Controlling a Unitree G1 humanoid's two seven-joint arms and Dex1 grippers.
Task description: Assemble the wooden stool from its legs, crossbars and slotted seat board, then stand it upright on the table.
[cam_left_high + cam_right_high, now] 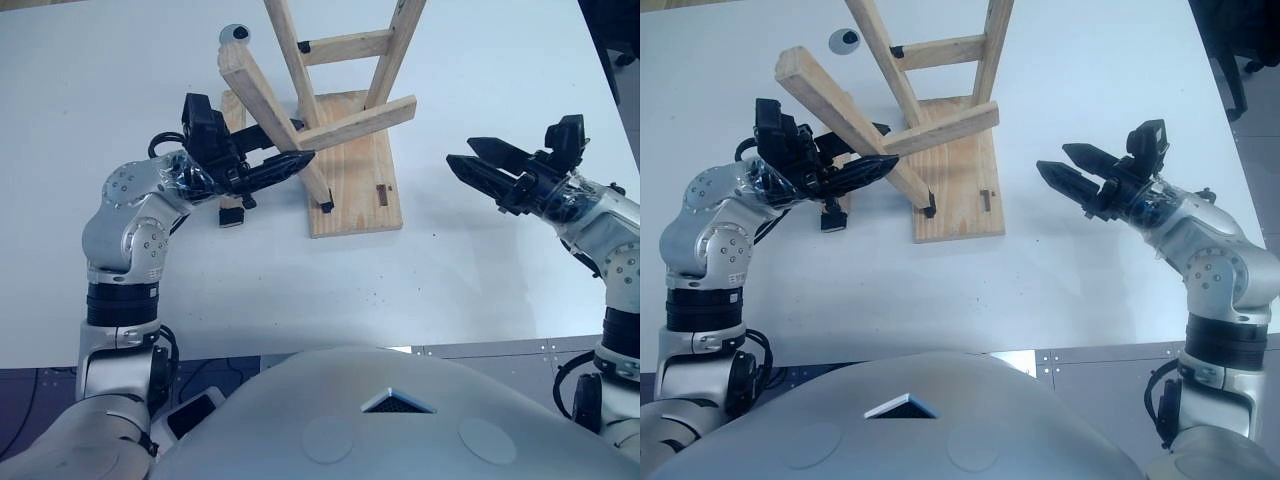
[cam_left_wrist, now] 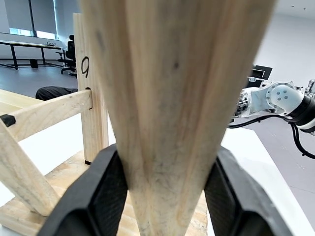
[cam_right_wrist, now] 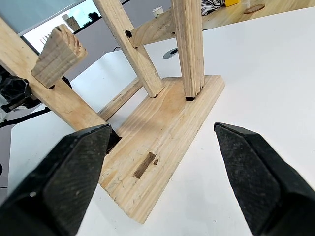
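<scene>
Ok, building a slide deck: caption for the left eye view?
Left end effector grips a tilted stool leg on the seat board; right end effector hovers open.

White desk (image 1: 450, 280), matte top. Pale rectangular wooden seat board (image 1: 360, 190) lies flat on it at upper centre, small slot near its right edge. Black-ended wooden bar (image 1: 232, 214) just left of the board. Round grey cable port (image 1: 234, 33) at top, left of centre.
</scene>
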